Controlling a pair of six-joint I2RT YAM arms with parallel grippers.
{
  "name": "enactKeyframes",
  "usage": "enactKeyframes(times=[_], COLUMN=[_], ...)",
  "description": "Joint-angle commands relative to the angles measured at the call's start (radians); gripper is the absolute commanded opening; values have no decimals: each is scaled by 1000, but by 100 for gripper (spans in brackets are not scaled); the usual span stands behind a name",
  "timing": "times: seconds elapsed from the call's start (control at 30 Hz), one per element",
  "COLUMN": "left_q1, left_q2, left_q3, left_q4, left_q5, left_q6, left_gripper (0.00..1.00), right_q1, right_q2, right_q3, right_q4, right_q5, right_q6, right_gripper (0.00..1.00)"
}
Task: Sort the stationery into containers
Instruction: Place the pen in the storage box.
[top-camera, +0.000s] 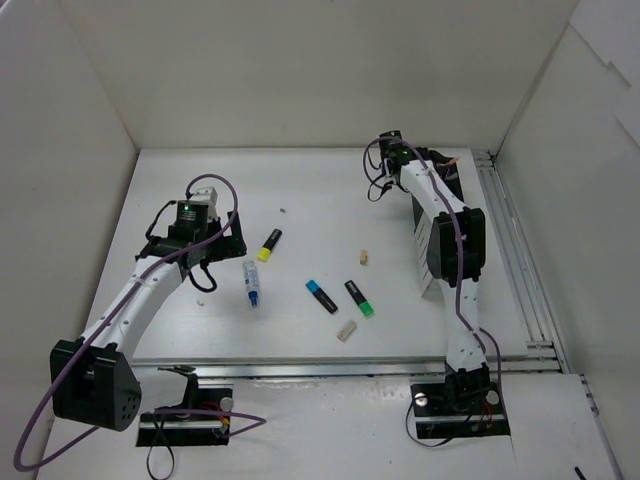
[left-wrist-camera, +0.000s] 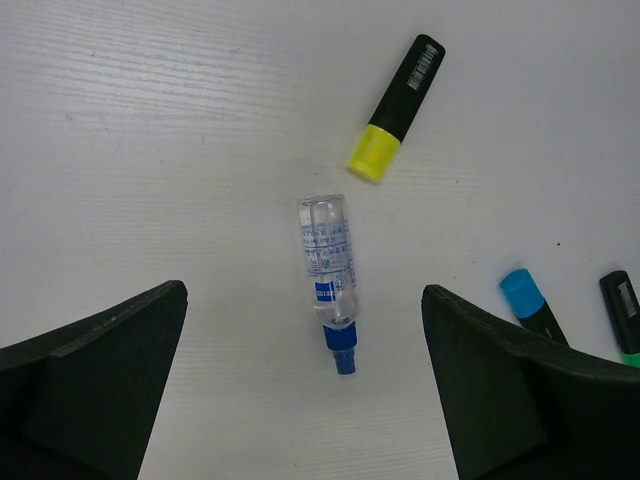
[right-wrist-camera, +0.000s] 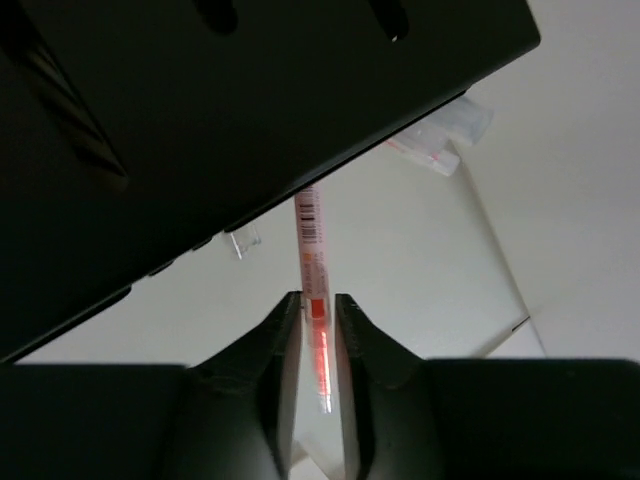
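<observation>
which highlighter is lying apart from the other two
The yellow-capped highlighter, just beyond the blue-capped bottle. The blue highlighter and green highlighter lie side by side further right.

Left arm (top-camera: 135, 295) and right arm (top-camera: 425, 195) are showing white links with black joint housings; purple cables (top-camera: 40, 420) are running along both. Left gripper (left-wrist-camera: 305, 300) is presenting matte black wedge fingers (left-wrist-camera: 90, 390).

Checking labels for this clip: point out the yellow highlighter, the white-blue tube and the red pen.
yellow highlighter (left-wrist-camera: 398, 105), left wrist view, on its black barrel.
white-blue tube (left-wrist-camera: 328, 262), left wrist view, on its labelled body.
red pen (right-wrist-camera: 311, 250), right wrist view, on the shaft below the barcode.
</observation>
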Motion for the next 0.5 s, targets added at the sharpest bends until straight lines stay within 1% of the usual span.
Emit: enactKeyframes(times=[0.0,0.07,0.1,0.13,0.17,0.2,0.3,0.37,0.47], left_q1=[6,6,6,6,6,6,6,6,6], left_q2=[-5,-1,4,4,6,1,-5,-13,-33], left_q3=[39,44,45,47,44,41,41,38,33], left_q4=[58,65,62,63,68,68,60,65,69], left_q5=[27,47,49,49,52,52,52,53,55], left_q6=[19,19,18,18,15,13,12,10,9], left_gripper=[99,99,99,99,99,100,99,99,100], right_q1=[-7,-7,-5,-7,-5,-5,-7,-4,3], right_q2=[-9,-9,-9,-12,-12,-12,-29,-43,-76], right_q3=[6,-3,-6,-6,-4,-4,-4,-12,-12], right_q4=[77,87,97,100,105,114,146,178,258], right_q5=[22,16,7,7,6,1,-7,-19,-42], right_q6=[-44,-48,-52,-52,-54,-57,-60,-63,-35], right_gripper=[19,23,35,39,40,46,60,60,69])
